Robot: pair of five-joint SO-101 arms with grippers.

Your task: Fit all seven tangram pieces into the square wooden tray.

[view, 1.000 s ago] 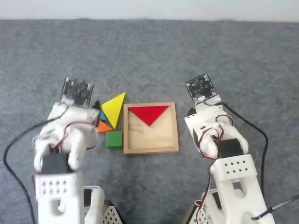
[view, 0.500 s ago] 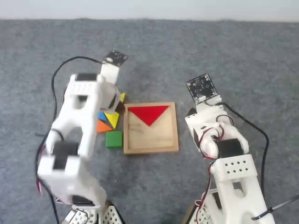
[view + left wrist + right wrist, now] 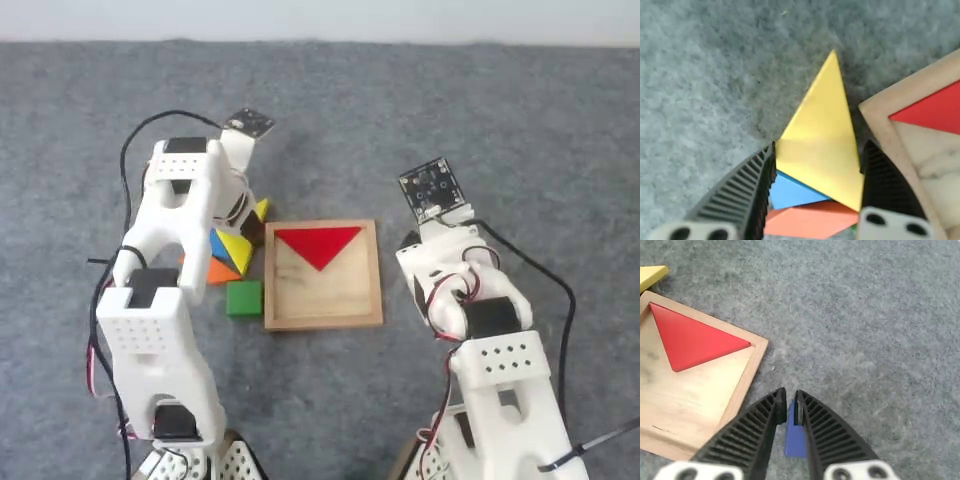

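Your left arm has swung out of its folded pose by the base and now reaches over the loose pile beside the tray (image 3: 322,320). The left gripper (image 3: 819,155) is spread wide, one finger on each side of the yellow triangle (image 3: 822,115), which lies flat on the cloth with its long edge close to the tray's rim. That looks like a set-up to pick it, so it is probably the next piece to go in. You have not closed on it yet.

Compared with a second ago, nothing else differs. The red triangle (image 3: 318,243) sits in the tray's far half as before. The light blue piece (image 3: 790,192), orange piece (image 3: 220,270) and green square (image 3: 243,298) wait outside. Your right gripper (image 3: 790,392) stays put beside the tray, its fingers shut and empty above a dark blue piece (image 3: 795,440).
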